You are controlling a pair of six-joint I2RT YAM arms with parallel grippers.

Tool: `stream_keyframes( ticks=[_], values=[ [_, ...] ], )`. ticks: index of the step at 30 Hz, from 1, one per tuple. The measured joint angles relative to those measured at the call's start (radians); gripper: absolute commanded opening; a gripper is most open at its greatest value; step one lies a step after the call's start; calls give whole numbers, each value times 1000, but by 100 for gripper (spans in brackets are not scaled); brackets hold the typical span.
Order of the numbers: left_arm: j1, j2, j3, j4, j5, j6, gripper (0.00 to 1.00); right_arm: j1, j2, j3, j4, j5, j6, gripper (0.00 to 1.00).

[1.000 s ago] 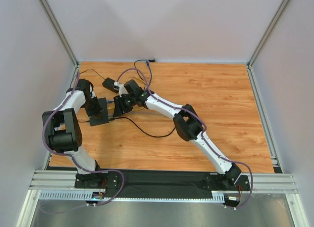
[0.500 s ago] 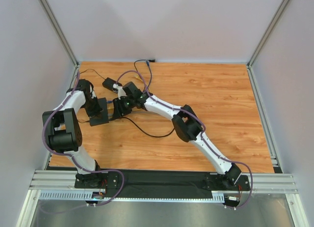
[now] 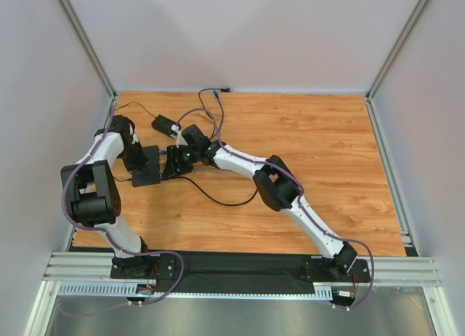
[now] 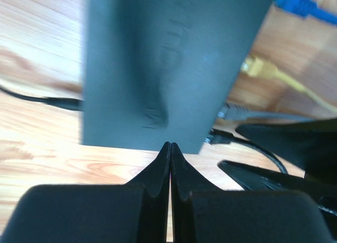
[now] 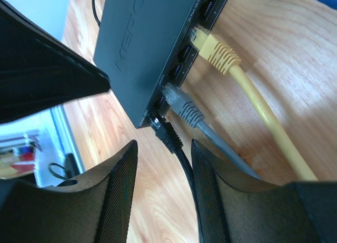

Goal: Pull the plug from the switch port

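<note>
Switch (image 3: pixel 147 167) sits flat on the wooden table (image 3: pixel 312 132), far left side, about halfway back, with its socket edge facing right. We count four cables plugged into that row: a blue plug, a yellow plug (image 5: pixel 216 51), a grey plug (image 5: pixel 181 106), and a black plug (image 5: pixel 167 133) in the last socket at the near corner. Both arms meet at the box. The left arm is folded up tight at the elbow and comes in from the left. The right one stretches long and diagonal from its base at the bottom right, all the way across the table. The left gripper (image 4: pixel 169 148) has its fingers pinched fully together, tips right at the switch's near edge in its own wrist view. We can't tell if they're actually pressing on the lid. The right gripper (image 5: pixel 163 148) is spread apart, one finger on each side of the black plug and its cable. It looks close but not clamped, with visible gaps on both sides. There's raised lettering on the lid, something like "MER", but the rest is cut off and we can't read it. One small black power brick (image 3: pixel 166 124) lies just behind the switch. One blue cable (image 4: pixel 300 3) peeks in at the corner of the left wrist view.
</note>
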Motion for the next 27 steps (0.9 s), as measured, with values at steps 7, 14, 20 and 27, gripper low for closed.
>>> stream_keyframes(
  ticks=[7, 14, 20, 27],
  values=[
    [105, 11, 90, -30, -65, -8, 0, -9, 1, 0, 5, -1, 122, 45],
    [123, 48, 80, -27, -94, -15, 0, -13, 1, -13, -24, 9, 162, 43],
    [121, 53, 47, -26, -94, -15, 0, -8, 1, -11, -31, 22, 165, 43],
    [121, 53, 19, -20, -80, -16, 0, 4, 14, 2, -17, 30, 203, 42]
  ],
)
